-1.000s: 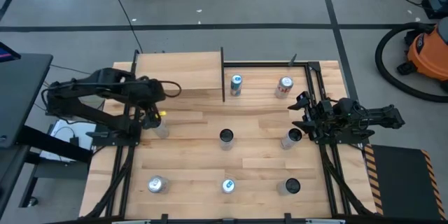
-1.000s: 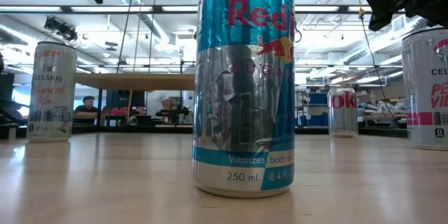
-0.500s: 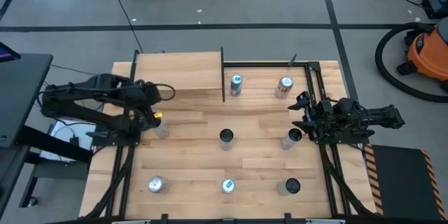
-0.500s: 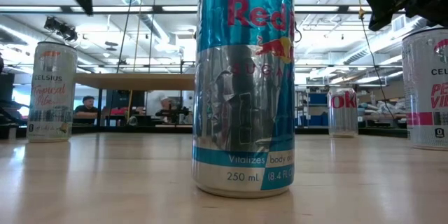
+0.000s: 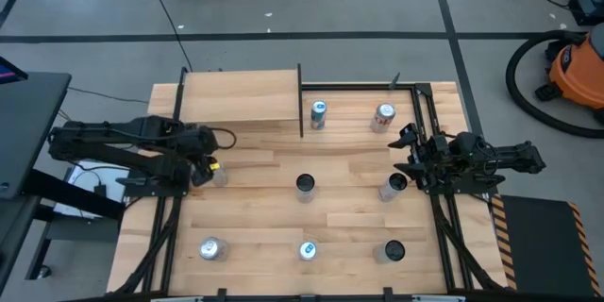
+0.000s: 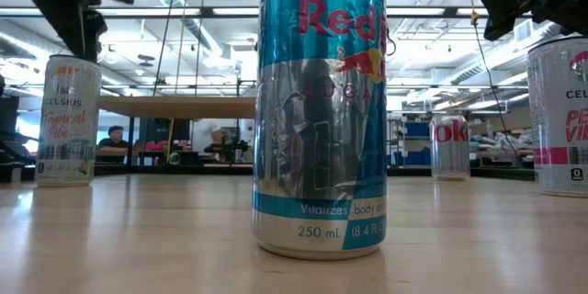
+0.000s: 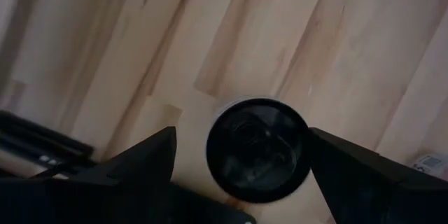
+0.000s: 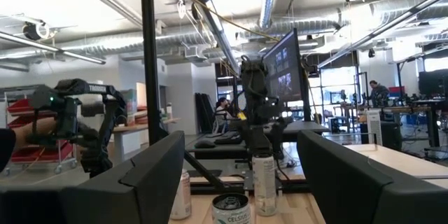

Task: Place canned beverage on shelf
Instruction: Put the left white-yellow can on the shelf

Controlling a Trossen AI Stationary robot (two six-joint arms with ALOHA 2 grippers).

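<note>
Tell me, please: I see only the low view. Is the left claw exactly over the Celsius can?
Observer: Not quite. The left wrist view shows the can's top off-centre between the open fingers of the left claw, touching neither.
Operator: Is the right claw busy?
Observer: No. In the high view the right claw waits open at the table's right edge.

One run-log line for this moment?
left claw: open, above white Celsius can | right claw: waiting at right edge | pale-wood shelf: no can on it
</note>
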